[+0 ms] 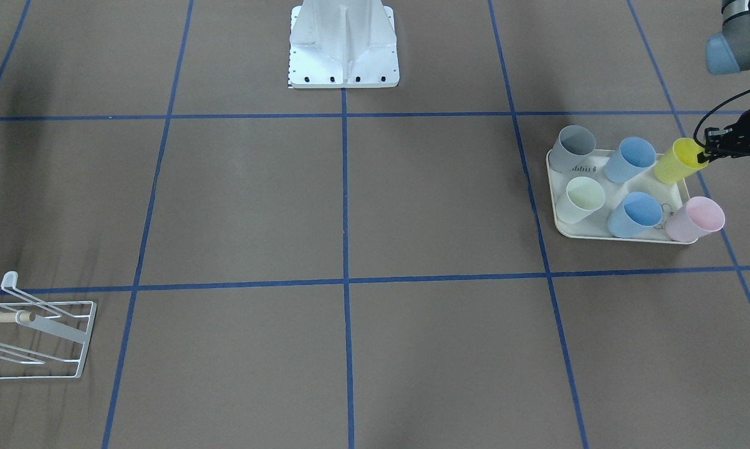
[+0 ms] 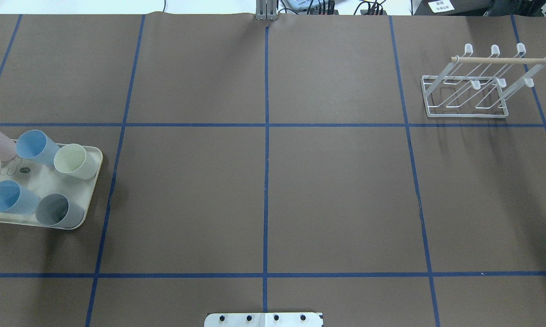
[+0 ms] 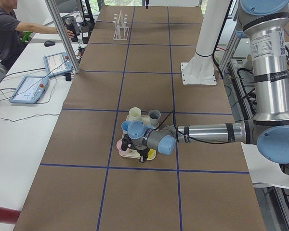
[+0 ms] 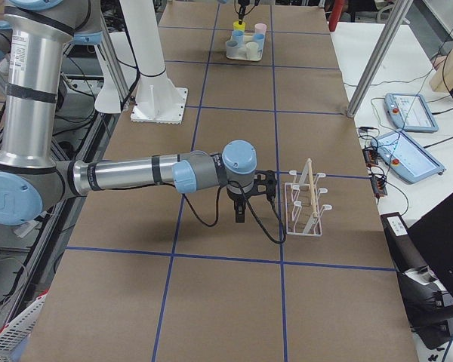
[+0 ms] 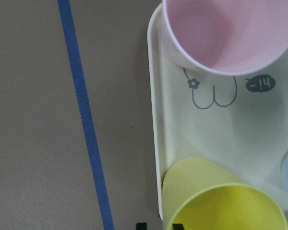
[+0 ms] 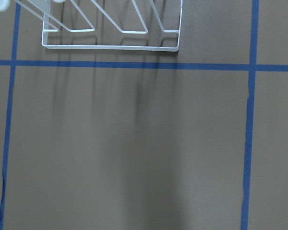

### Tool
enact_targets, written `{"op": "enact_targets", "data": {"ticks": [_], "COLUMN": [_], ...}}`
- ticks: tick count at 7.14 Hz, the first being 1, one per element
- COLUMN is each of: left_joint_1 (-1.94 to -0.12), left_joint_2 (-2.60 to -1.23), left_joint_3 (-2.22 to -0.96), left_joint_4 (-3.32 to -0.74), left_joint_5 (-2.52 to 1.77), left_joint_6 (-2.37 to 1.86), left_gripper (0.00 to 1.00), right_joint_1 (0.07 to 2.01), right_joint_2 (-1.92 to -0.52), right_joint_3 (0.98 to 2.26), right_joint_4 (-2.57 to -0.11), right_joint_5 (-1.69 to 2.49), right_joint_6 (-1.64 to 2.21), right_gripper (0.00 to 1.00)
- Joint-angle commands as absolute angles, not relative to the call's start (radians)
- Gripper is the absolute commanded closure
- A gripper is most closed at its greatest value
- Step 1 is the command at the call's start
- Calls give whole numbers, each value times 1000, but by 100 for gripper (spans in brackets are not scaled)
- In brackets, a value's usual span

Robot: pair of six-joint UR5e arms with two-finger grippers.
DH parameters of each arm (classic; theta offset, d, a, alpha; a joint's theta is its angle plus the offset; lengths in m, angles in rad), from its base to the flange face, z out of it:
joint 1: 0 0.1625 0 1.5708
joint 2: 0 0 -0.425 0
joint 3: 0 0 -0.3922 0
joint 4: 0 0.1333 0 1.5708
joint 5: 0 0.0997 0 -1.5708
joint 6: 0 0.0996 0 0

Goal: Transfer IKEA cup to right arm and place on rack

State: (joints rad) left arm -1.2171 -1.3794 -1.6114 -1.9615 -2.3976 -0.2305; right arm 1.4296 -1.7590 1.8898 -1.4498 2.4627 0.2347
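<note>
Left hand (image 1: 704,154) is at the rim of the yellow cup (image 1: 679,161), on the corner of the rabbit-print tray (image 1: 599,236) at my left end of the bench (image 1: 350,206). The wrist view shows fingertips either side of the cup wall, but I cannot tell if they are clamped. Right hand (image 4: 239,217) hangs just beside the rack (image 2: 465,113). It shows in the side views only, empty, and I can't tell if it is open or closed either.

Risks:
- A thin rim pinch could let the cup slip or swing on lift.
- The cup could clip the blue cup (image 1: 630,159) close by.
- The light tray could drag along.
- The rack is well apart, so a poor mid-bench hand-over drops the cup.

Counts:
- Six cups: one yellow, one pink (image 1: 696,219), two blue (second one (image 1: 636,214)), one grey (image 1: 572,148), one pale green (image 1: 583,198).
- One tray.
- One rack with one dowel.
</note>
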Motion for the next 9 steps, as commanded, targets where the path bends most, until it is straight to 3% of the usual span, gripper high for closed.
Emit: {"op": "enact_targets", "data": {"ticks": [1,4,6,9], "left_joint_1": [-1224,-1373,-1376,-1330], "left_joint_2": [-1379,-1370,-1396,-1526], "left_joint_3": [-1637,-1754,-1851,-1923], "left_joint_4": [-1957,-1925,-1847,-1867], "left_joint_5": [-2399,-2421,-2416,-2481], "left_joint_6": [-222,-233,-344,-761], "left_gripper": [100,100,100,100], "right_joint_1": [1430,1428,1410,1321], "right_joint_2": [-1758,-1753,-1740,-1717], "right_joint_3": [1890,1893,1907,1901], "right_joint_4": [-1450,-1442,-1439,-1119], "right_joint_5": [2462,2470,2480,2520], "right_joint_6": [235,236,306,589], "right_gripper": [1,0,1,1]}}
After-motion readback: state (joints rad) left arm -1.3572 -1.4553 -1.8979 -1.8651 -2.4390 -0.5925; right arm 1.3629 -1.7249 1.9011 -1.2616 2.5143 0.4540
